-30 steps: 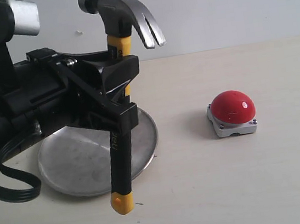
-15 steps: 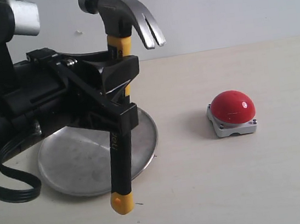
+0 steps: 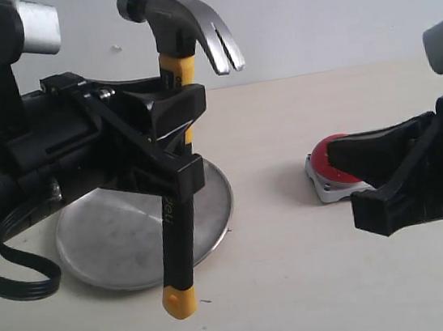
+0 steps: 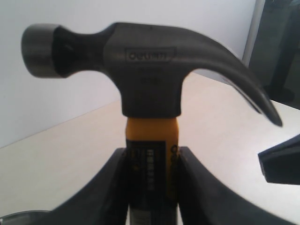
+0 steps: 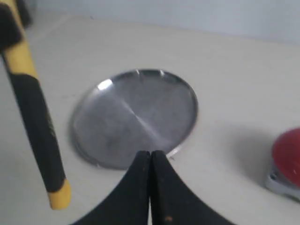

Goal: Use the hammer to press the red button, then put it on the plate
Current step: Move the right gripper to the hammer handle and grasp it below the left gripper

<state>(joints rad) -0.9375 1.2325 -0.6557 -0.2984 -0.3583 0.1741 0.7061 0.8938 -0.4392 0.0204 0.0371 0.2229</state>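
Observation:
My left gripper (image 3: 178, 130) is shut on the hammer (image 3: 181, 220), holding it upright above the table. Its dark steel head (image 4: 140, 61) is at the top and its yellow end (image 3: 178, 302) hangs low. The fingers (image 4: 112, 187) clamp the yellow neck (image 4: 151, 136). The silver plate (image 3: 108, 237) lies behind and below the handle. My right gripper (image 3: 347, 186) has come in from the right, shut and empty, in front of the red button (image 3: 323, 160), which it partly hides. In the right wrist view the plate (image 5: 136, 117), the hammer's handle (image 5: 40, 136) and the button (image 5: 288, 157) all show.
The left arm's black body and cable (image 3: 23, 273) fill the left of the exterior view, partly over the plate. A pale wall stands behind the beige table (image 3: 303, 285).
My right gripper has entered from the right and now covers much of the red button. The hammer and left gripper have barely moved.

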